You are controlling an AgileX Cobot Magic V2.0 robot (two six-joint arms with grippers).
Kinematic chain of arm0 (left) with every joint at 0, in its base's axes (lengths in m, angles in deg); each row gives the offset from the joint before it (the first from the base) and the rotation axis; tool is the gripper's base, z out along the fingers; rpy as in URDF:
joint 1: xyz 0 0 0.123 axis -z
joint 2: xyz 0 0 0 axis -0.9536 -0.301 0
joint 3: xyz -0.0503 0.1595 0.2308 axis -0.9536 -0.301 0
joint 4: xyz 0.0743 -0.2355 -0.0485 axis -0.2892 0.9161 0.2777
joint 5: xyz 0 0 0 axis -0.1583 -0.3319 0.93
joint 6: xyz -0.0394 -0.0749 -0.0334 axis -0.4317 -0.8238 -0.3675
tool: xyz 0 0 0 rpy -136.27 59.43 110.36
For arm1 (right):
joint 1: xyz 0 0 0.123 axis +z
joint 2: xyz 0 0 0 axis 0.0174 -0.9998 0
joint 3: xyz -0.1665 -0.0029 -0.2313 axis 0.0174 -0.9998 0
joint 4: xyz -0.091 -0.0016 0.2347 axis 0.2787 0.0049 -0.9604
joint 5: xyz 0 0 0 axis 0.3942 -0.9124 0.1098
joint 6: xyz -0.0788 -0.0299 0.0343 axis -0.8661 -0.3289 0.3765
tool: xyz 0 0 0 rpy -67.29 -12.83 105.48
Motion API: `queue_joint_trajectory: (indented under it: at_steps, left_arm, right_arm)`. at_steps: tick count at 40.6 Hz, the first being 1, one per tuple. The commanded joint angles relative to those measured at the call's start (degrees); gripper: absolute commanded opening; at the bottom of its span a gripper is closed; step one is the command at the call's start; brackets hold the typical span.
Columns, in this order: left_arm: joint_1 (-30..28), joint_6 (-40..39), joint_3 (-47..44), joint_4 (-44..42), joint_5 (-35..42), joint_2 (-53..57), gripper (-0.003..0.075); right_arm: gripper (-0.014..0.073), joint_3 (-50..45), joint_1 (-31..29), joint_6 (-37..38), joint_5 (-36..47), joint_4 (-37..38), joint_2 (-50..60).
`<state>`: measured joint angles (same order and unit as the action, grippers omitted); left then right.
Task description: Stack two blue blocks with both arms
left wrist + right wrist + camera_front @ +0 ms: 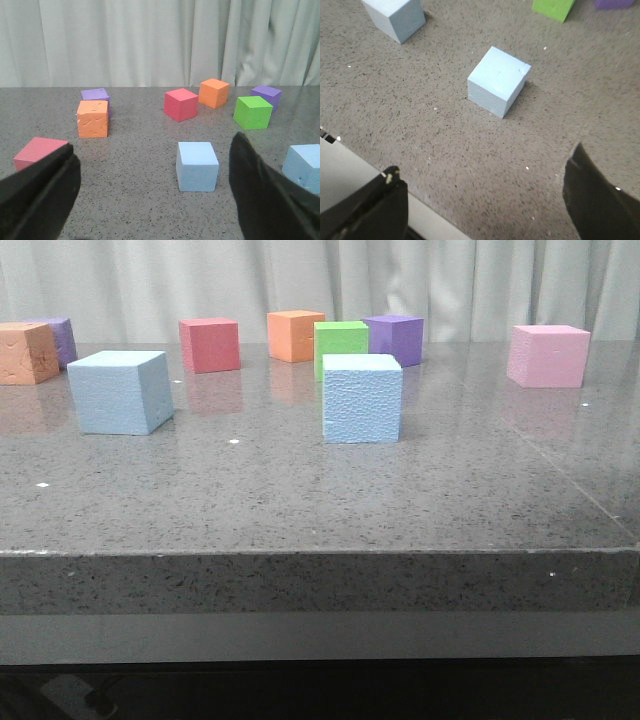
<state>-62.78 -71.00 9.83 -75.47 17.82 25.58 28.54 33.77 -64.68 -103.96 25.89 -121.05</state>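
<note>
Two pale blue blocks stand apart on the grey table. One blue block [120, 392] is at the left and the other blue block [362, 398] is near the middle. Neither gripper shows in the front view. My left gripper [154, 150] is open and empty, well above the table. The left block [197, 166] stands just ahead between its fingers, nearer the right one. The middle block [305, 167] is at that view's edge. My right gripper [486, 162] is open and empty above the table's front edge. The middle block [497, 80] lies ahead of it and the left block [395, 17] farther off.
Other cubes stand behind: orange [27, 353], purple [60, 338], red [209, 345], orange [295, 335], green [340, 345], purple [394, 339], pink [547, 355]. A red cube [37, 152] sits beside my left finger. The table's front edge [365, 170] runs under my right gripper.
</note>
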Motion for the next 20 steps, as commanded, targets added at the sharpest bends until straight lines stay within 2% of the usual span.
queue_joint_trajectory:
  at_steps: [1,10,20]
  left_arm:
    - [0.43,-0.55,1.99,0.77,5.11,-0.85,0.0597]
    - [0.43,-0.55,1.99,0.77,3.97,-0.85,0.0597]
    - [0.43,0.45,3.73,0.77,-2.77,-3.65,0.0597]
  right_arm:
    - [0.0636,-4.27,-0.48,-1.7,6.72,0.43,8.34]
    - [0.0636,-14.13,-0.48,-1.7,8.1,2.09,20.91]
    - [0.0636,-16.05,-0.48,-1.7,7.58,2.97,22.98]
